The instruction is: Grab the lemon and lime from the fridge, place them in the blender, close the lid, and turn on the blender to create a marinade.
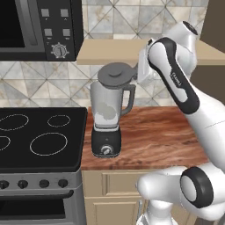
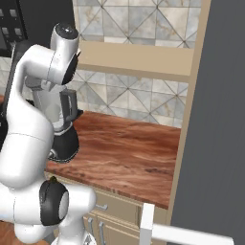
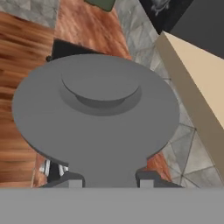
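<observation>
The blender (image 1: 106, 143) stands on the wooden counter (image 1: 158, 136), its translucent jar (image 1: 115, 115) upright on the black base. The dark grey lid (image 1: 115, 74) is slightly tilted at the jar's top; whether it touches the rim I cannot tell. My gripper (image 1: 134, 74) comes in from the right and is shut on the lid's edge. In the hand view the lid (image 3: 96, 109) lies just ahead of my gripper (image 3: 109, 180), pinched between the fingertips (image 3: 72, 180). A pale blur shows through the jar; lemon and lime are not discernible. The fridge (image 2: 220, 119) rises at the right.
A black stove top (image 1: 39, 136) adjoins the blender on the left, with a microwave (image 1: 39, 28) above it. A beige shelf (image 1: 110, 52) runs along the tiled wall just behind the lid. Bare wooden counter (image 2: 124, 148) stretches between the blender (image 2: 64, 141) and the fridge.
</observation>
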### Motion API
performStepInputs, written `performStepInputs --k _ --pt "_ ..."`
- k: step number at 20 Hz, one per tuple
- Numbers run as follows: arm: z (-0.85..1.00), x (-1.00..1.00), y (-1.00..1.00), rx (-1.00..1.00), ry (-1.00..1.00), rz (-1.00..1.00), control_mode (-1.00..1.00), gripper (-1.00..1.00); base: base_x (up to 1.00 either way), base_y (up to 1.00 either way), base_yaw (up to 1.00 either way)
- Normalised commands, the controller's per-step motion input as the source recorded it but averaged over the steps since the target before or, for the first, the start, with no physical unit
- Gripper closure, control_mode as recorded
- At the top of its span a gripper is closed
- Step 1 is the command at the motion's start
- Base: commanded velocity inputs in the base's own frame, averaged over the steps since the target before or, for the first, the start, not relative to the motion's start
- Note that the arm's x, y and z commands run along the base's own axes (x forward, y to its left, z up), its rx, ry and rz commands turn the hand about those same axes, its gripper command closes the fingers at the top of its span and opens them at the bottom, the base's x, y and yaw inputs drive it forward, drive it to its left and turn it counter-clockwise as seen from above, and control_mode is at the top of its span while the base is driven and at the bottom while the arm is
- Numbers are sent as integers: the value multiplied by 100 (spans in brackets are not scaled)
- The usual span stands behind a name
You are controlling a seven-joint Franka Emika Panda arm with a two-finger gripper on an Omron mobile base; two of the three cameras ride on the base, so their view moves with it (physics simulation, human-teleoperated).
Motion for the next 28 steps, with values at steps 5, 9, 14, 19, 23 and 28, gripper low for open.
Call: performStepInputs --k 5,9,14,19,23,28 --pt "-16 44 32 0 15 0 -100 100 0 0 0" --pt "-16 35 15 0 8 0 -100 100 0 0 0" --pt "-24 27 1 0 2 2 -100 100 0 0 0" --pt "-23 32 0 0 0 0 -100 100 0 0 0" --pt "-15 26 2 0 0 0 -100 100 0 0 0" --pt "-30 -13 0 0 0 2 -100 100 0 0 0"
